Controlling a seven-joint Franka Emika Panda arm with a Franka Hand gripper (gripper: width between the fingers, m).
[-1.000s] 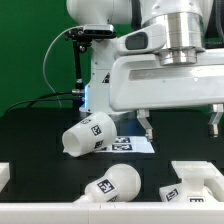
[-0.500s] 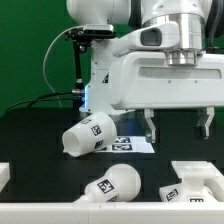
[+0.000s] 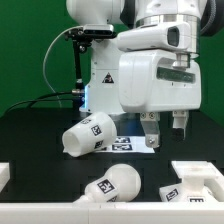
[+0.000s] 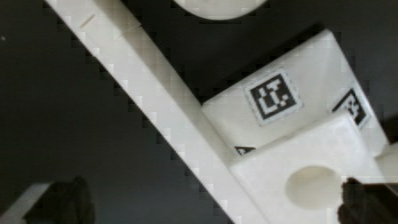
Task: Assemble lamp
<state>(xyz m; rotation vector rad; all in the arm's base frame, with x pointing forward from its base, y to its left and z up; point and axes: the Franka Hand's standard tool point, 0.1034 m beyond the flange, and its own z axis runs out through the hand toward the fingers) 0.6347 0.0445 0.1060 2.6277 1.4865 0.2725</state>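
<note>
The gripper point(image 3: 165, 127) hangs over the black table point(image 3: 30, 130) with its two fingers point(image 3: 150, 128) clearly spread and nothing between them, so it holds none of the lamp parts. The lamp's base point(image 3: 197, 180) lies in front of the gripper and a little toward the exterior view's right, near the table's front edge and well clear of the fingertips. In the wrist view the same base point(image 4: 294, 130) fills much of the picture beneath the gripper point(image 4: 214, 202), showing a square tag and a round white feature (socket or stem end, I cannot tell which). It lies just beside a long white bar point(image 4: 143, 90) that crosses the picture at a slant. The shade point(image 3: 86, 137) lies on its side toward the exterior view's left of the gripper, its tag facing the camera, apart from the fingers. The marker board point(image 3: 132, 144) lies flat between them and is partly hidden behind the shade. The bulb point(image 3: 115, 184) lies on its side in front of the shade, close to a low white rail point(image 3: 40, 205) along the front. The arm's hand points straight down with the fingers upright, their tips above the table and touching nothing, and the broad white wrist body sits directly above.
</note>
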